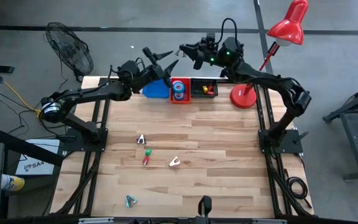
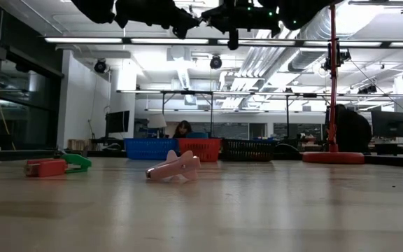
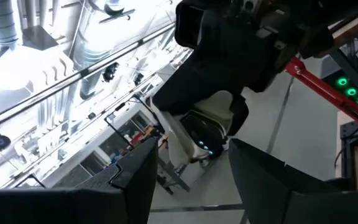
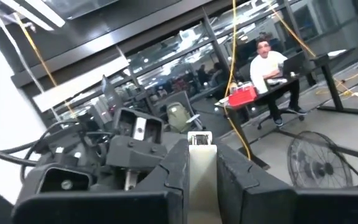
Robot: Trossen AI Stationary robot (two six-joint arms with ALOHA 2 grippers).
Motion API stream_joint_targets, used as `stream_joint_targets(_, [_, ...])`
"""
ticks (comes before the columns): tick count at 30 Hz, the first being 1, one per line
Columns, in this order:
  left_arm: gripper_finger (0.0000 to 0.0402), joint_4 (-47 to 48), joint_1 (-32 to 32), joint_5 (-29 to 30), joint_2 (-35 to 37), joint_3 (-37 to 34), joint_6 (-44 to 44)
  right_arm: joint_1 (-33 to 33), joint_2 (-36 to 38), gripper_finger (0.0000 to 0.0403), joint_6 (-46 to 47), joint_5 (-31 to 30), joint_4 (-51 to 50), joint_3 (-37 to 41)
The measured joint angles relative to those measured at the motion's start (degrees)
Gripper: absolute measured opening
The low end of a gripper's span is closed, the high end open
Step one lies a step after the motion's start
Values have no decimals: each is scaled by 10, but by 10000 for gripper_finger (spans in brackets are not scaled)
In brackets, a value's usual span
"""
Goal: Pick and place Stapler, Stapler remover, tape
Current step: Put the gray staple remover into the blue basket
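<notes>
Wooden table (image 1: 216,186) fills centre frame; bins line its upper edge, the red bin (image 1: 179,91) holding tape (image 1: 179,86). Left gripper (image 1: 165,61), fingers parted and empty, and right gripper (image 1: 188,52), pinching a pale stapler remover (image 4: 199,163), hover close at top centre. Release only squarely above a bin; clearance between arms is tight.

The red basket (image 1: 179,91) sits at the table's far edge, with a blue basket (image 1: 156,89) touching it on the left-arm side and a black basket (image 1: 204,88) on the other. The left gripper (image 1: 164,61) hangs above the blue basket, fingers apart, and the right gripper (image 1: 186,51) hangs just beyond the red basket. Well nearer than the red basket, small stapler removers (image 1: 146,155) lie scattered on the wooden table (image 1: 229,162).
</notes>
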State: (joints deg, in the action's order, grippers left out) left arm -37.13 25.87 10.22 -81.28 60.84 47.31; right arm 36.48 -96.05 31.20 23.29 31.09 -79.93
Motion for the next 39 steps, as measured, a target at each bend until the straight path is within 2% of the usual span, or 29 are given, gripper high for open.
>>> stream_joint_targets(11, [193,-1,0,12,0,0,-6,-14,-8,37,-20,26,3,-11])
stream_joint_targets(19, [193,-4,0,-19,0,0,-150,-13,-8,37,-86,88,-6,-11])
stream_joint_targets(26, [193,-3,0,-57,0,0,-243,-12,-8,37,-156,147,-26,-11])
stream_joint_targets(39, [193,21,0,-116,0,-1,-371,-12,-7,37,-204,211,-53,-11])
